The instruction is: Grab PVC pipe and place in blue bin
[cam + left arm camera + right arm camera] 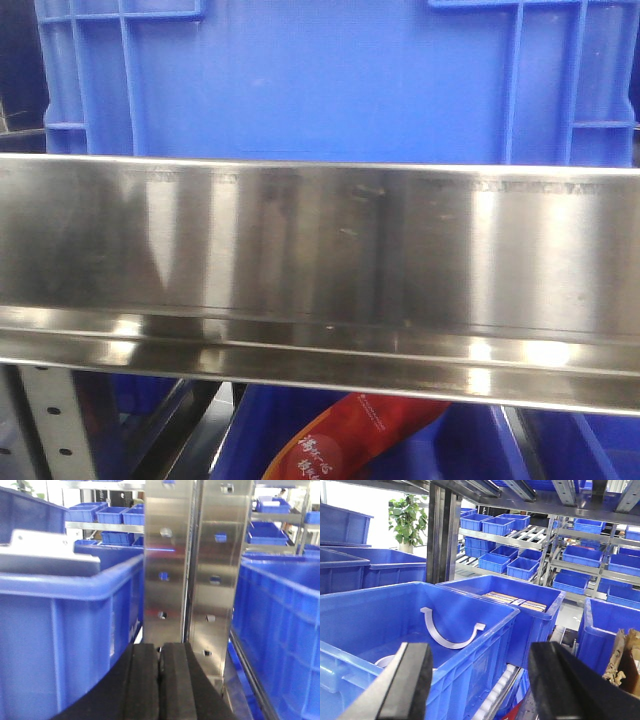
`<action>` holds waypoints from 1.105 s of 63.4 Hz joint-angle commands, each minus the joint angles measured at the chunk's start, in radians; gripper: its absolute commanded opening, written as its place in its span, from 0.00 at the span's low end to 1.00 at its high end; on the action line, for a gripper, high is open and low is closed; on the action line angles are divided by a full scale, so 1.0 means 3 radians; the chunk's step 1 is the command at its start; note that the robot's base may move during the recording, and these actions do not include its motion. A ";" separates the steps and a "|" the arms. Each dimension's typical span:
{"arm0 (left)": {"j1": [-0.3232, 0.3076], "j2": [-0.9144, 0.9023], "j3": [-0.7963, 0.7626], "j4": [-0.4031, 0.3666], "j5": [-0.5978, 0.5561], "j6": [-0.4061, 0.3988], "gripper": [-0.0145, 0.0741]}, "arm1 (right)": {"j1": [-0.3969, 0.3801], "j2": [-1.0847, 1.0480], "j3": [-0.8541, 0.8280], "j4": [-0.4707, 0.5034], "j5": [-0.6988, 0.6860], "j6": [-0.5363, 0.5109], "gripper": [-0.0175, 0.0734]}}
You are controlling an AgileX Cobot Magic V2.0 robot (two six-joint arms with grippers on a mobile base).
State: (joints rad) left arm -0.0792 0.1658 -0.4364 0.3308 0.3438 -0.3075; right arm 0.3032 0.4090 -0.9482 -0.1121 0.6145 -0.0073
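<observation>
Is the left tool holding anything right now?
No, the left tool has its black pads pressed together with nothing between them, facing a steel upright.

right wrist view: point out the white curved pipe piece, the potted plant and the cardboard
white curved pipe piece (451, 639), right wrist view, bottom of its arc
potted plant (410, 517), right wrist view, leaves
cardboard (622, 657), right wrist view, torn face

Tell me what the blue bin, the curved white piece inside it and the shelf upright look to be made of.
Blue bin: likely moulded plastic, going by its glossy sheen, rounded rim and ribbed walls. Curved white piece: probably PVC, a matte white half-ring like a cut pipe or clamp, leaning on the bin's inner wall. Shelf upright: metal, apparently brushed stainless steel, with streaky reflections and punched holes.
</observation>
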 commanded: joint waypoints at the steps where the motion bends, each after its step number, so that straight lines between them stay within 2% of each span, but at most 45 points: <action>1: 0.0013 -0.0019 0.0070 -0.0047 -0.0166 0.0042 0.04 | -0.0019 -0.0019 0.0004 -0.0012 -0.0055 -0.0005 0.53; 22: 0.0013 -0.0019 0.0358 -0.0114 -0.0237 0.0056 0.04 | -0.0019 -0.0019 0.0004 -0.0012 -0.0055 -0.0005 0.53; 32: 0.0013 -0.0019 0.0564 -0.0318 -0.0469 0.0056 0.04 | -0.0019 -0.0019 0.0004 -0.0012 -0.0055 -0.0005 0.53; 42: 0.0013 -0.0019 0.0832 -0.0417 -0.0800 0.0070 0.04 | -0.0019 -0.0019 0.0004 -0.0012 -0.0055 -0.0005 0.53; 51: 0.0013 -0.0019 0.1083 -0.0723 -0.1172 0.0427 0.04 | -0.0019 -0.0019 0.0004 -0.0012 -0.0055 -0.0005 0.53; 54: 0.0013 -0.0019 0.1176 -0.0756 -0.1303 0.0496 0.04 | -0.0019 -0.0019 0.0004 -0.0012 -0.0055 -0.0005 0.53; 70: 0.0013 -0.0019 0.1455 -0.0782 -0.1319 0.0504 0.04 | -0.0019 -0.0019 0.0004 -0.0012 -0.0055 -0.0005 0.53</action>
State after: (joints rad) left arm -0.0792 0.1636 -0.0212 0.1078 -0.0230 -0.1637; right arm 0.3032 0.4090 -0.9482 -0.1121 0.6145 -0.0073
